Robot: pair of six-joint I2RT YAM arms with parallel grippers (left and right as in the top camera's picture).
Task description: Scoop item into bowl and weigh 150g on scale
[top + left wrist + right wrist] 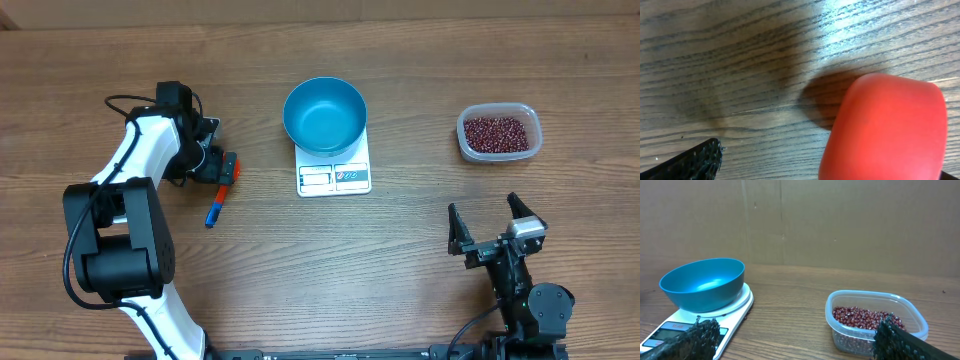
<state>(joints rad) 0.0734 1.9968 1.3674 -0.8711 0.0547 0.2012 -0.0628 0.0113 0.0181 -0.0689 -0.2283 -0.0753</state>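
1. Left side. The left tool (213, 156) is low over the wooden worktop (400, 270), its jaws spread wide and gripping nothing. A utensil with a red head and a blue handle (220, 188) lies on the worktop just beside it. In the left wrist view the red head (885, 132) fills the right of the frame and one black finger (695, 162) shows at lower left, apart from it. The other finger is out of sight, so contact on that side cannot be determined.

2. Centre. The blue bowl (324, 115) stands upright on the white scale (334, 172), covering the far part of the platform, with the display panels exposed at the near edge. Nothing is seen in the bowl's interior. The right wrist view confirms the bowl (702, 285) is seated on the scale (737, 307).

3. Right side. The beans (496, 132) are in a clear plastic tub (500, 159), well apart from the scale. The right wrist view shows them as a shallow layer (862, 317) inside the tub (914, 314).

4. Near right. The right tool (488, 222) is near the front edge, jaws fully apart, empty, and pointing toward the tub.
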